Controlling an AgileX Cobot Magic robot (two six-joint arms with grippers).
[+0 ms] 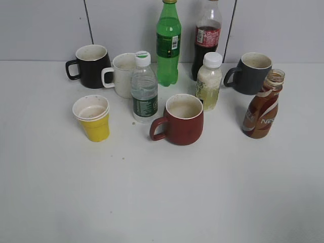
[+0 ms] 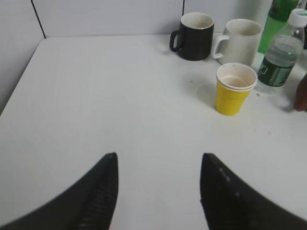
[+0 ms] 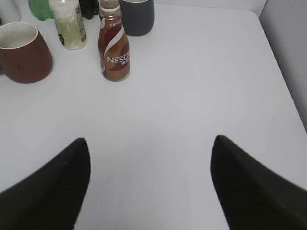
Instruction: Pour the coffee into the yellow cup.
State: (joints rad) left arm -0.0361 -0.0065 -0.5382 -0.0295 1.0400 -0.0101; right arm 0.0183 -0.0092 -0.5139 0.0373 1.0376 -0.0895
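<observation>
The jaws of the left gripper (image 2: 158,191) are partly open with nothing held, above bare surface (image 2: 120,105) near the left edge. The jaws of the right gripper (image 3: 148,187) are likewise parted and empty, towards the right edge. The coffee (image 3: 114,45) is seen upright and uncapped ahead of the right gripper, just before a dark grey mug (image 3: 137,16) towards the far right corner. The yellow cup (image 2: 234,88) is stood upright towards the far left, near a water bottle (image 2: 279,60).
</observation>
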